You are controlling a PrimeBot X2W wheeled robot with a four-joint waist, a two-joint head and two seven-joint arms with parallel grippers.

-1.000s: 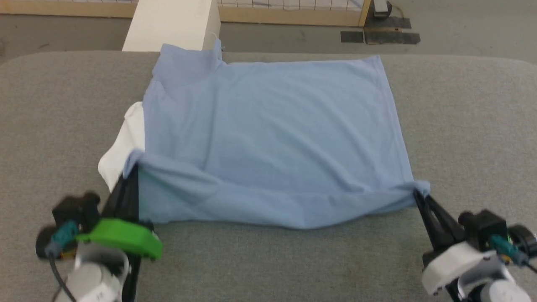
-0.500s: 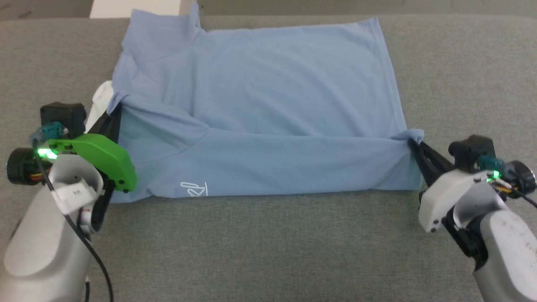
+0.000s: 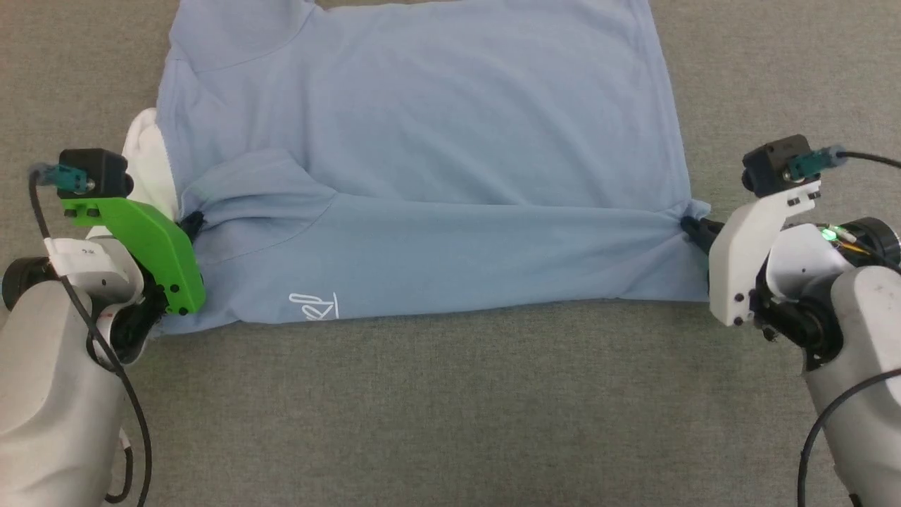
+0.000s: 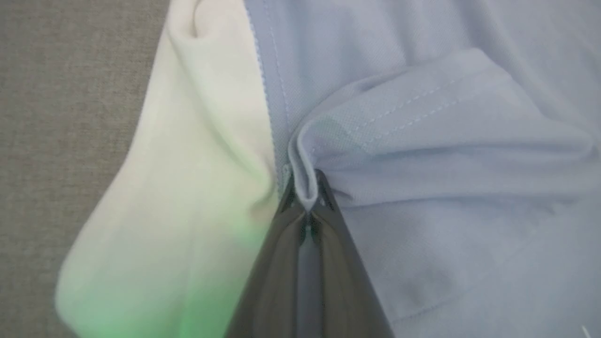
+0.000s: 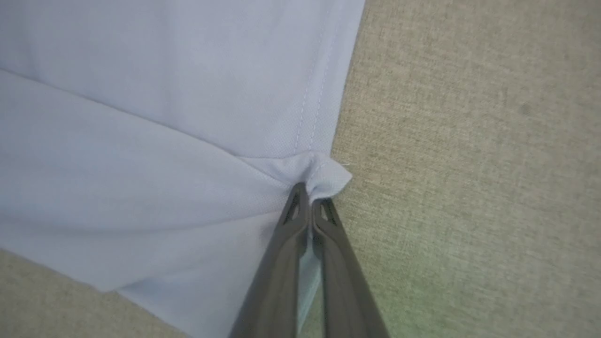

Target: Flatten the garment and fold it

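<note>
While both grippers pinch its near edge, the shirt [image 3: 450, 105] lies spread on the grey table [image 3: 450, 408], directly ahead of the robot and between its two arms. The left gripper [image 3: 191, 220] has its fingers pressed together on a small fold of blue cloth at the shirt's left side, just beside a white part [image 3: 144, 158]; whether that is the collar or a sleeve lining cannot be told. The right gripper [image 3: 693, 227] likewise nips a bunched corner at the stitched hem [image 3: 669, 105], its fingers closed on the cloth.

Progress: flattening looks largely done, since the body lies smooth with only faint creases. A first fold is under way: a near strip [image 3: 457, 260] is turned over onto the body, so that the white script logo [image 3: 313, 308] shows upside down by the front edge. The strip is not yet released, and it looks slightly puckered at both pinched ends. Further folds appear to be left.

Orientation: the hem faces the robot's right and the shoulder end its left, so the shirt's long axis appears to run left to right across the table, parallel to the folded strip. Its far edge lies beyond the head view's upper border.
</note>
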